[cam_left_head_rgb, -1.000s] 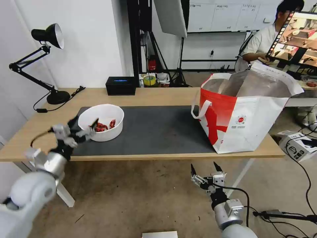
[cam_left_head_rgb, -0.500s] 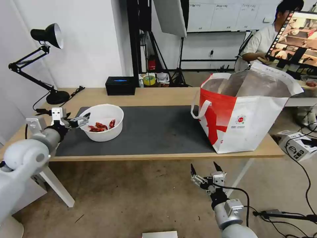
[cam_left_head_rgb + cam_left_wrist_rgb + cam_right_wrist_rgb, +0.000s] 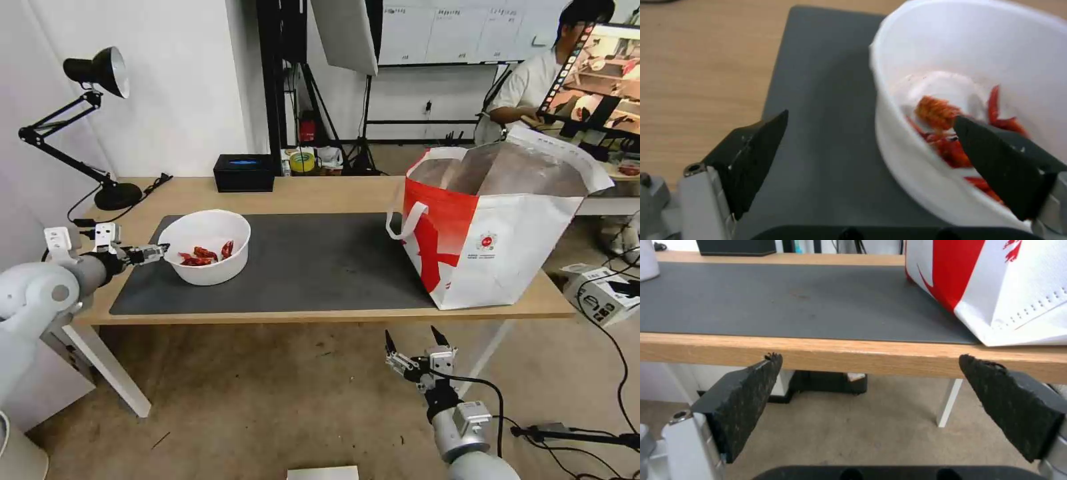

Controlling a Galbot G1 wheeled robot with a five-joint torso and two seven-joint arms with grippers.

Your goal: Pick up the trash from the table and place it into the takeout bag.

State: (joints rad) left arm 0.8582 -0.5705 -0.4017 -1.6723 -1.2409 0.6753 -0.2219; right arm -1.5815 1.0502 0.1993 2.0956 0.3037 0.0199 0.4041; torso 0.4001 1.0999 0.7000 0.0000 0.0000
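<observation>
While the takeout bag (image 3: pixel 497 230) stands open-mouthed at the far right of the table (image 3: pixel 320 193), we find the one piece of trash in sight, the white bowl (image 3: pixel 205 245), upright on the mat's left end. Being round, it has no long axis or heading. Our left gripper (image 3: pixel 148 254) sits released just left of it, one finger (image 3: pixel 1000 163) over the rim; the right gripper (image 3: pixel 413 347), also released, hangs below the table's near edge, so we judge the left arm nearer.

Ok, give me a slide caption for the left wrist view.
Open left gripper straddling the white bowl's near wall above the dark grey mat, red scraps inside.
</observation>
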